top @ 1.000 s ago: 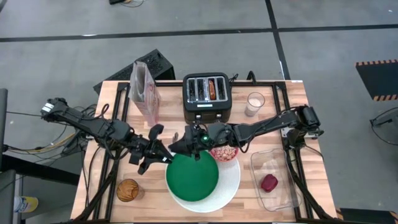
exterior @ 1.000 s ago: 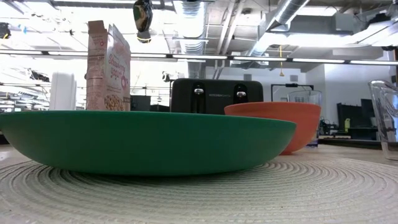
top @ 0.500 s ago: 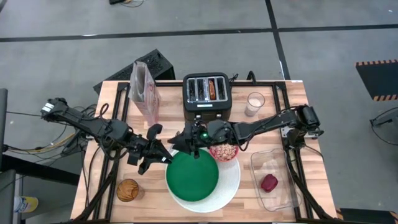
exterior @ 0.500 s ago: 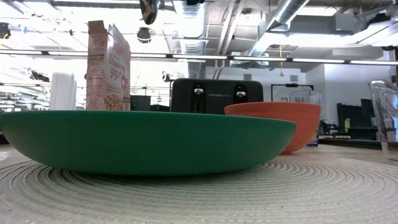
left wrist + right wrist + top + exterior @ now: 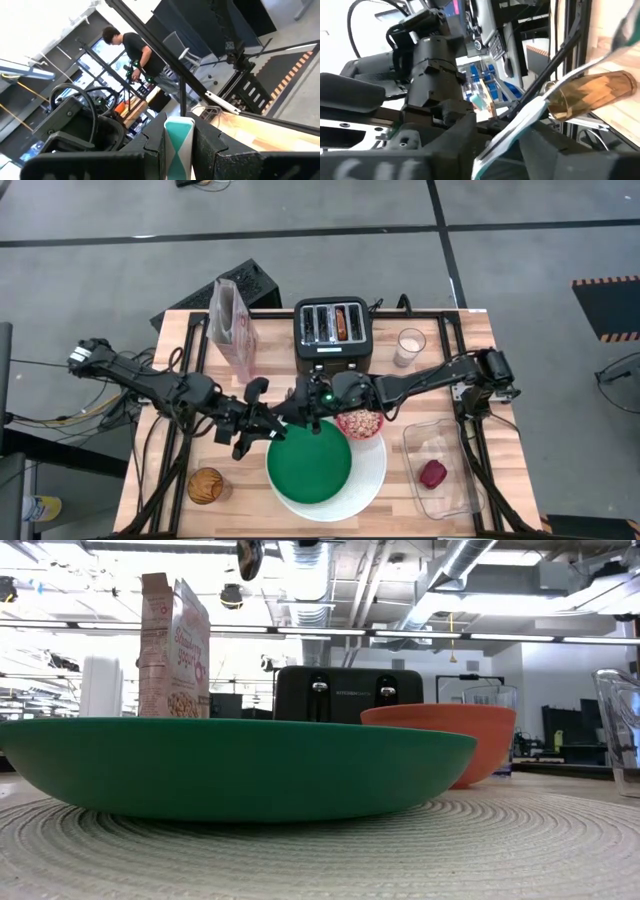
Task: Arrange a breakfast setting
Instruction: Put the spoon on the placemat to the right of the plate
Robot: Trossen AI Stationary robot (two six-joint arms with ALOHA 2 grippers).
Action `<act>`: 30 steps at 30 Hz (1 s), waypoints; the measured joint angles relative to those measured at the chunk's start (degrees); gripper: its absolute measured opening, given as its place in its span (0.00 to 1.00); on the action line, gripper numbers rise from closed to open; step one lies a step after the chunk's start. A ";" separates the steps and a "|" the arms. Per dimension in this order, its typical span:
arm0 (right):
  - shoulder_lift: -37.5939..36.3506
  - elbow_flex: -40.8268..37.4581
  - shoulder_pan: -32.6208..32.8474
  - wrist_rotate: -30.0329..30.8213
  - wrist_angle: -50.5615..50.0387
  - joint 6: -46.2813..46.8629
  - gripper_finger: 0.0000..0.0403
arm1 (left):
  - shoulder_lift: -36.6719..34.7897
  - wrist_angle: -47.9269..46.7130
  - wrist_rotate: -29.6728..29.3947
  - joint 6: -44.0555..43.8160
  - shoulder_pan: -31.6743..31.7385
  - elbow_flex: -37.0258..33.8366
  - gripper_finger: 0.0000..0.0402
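The teal-handled spoon (image 5: 179, 142) is held in the air between my two grippers, over the far left rim of the green plate (image 5: 310, 465). The green plate lies on the large white placemat (image 5: 372, 470). My left gripper (image 5: 262, 425) is shut on the spoon's handle. My right gripper (image 5: 296, 415) faces it from the right, with the spoon's stem (image 5: 520, 125) between its fingers. The spoon's bowl (image 5: 248, 554) shows at the top of the low view. The red bowl (image 5: 360, 423) stands on the white placemat's far edge. The bagel (image 5: 343, 323) sits in the toaster. The small red food piece (image 5: 432, 472) lies in the clear tray. My left gripper pinches the free end of the spoon's teal handle (image 5: 179, 131) between its two fingers, coming from the table's left. The spoon is lifted clear of the plate. My right gripper has the spoon's stem (image 5: 496, 145) between its fingers, coming from the table's right. The fingers themselves hide the place of contact.
A black toaster (image 5: 333, 330) stands at the far middle, a cereal box (image 5: 232, 325) at the far left and a clear glass at the far right. An amber glass (image 5: 205, 485) stands near left. A clear tray (image 5: 440, 470) lies near right.
My left gripper has moved toward the table's right, closer to my right gripper. In the low view the spoon's bowl has gone up and a little to the right.
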 joint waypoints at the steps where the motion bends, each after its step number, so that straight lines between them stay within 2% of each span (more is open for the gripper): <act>1: 0.00 0.00 0.00 -0.09 -0.20 0.01 0.36 | 0.00 -0.08 0.01 -0.16 0.00 0.00 0.11; 5: 0.00 0.03 -0.09 -0.03 -0.10 0.19 0.22 | 0.04 -0.74 -0.01 -0.14 0.00 0.00 0.12; 8: 0.00 0.03 -0.13 0.05 0.53 0.69 0.16 | 0.17 -0.92 -1.05 1.25 -0.05 0.00 0.12; 12: 0.00 0.14 -0.15 0.07 0.84 -0.35 0.15 | 0.17 -0.85 -1.89 0.40 -0.09 -0.04 0.16; 23: -0.22 0.25 0.15 -3.09 2.56 -7.51 0.15 | 0.15 -0.47 -2.81 -10.01 -1.81 -0.13 0.35; 30: -0.22 0.25 0.06 -4.72 2.47 -9.26 0.14 | -0.06 -0.43 -3.63 -11.88 -2.84 -0.16 0.41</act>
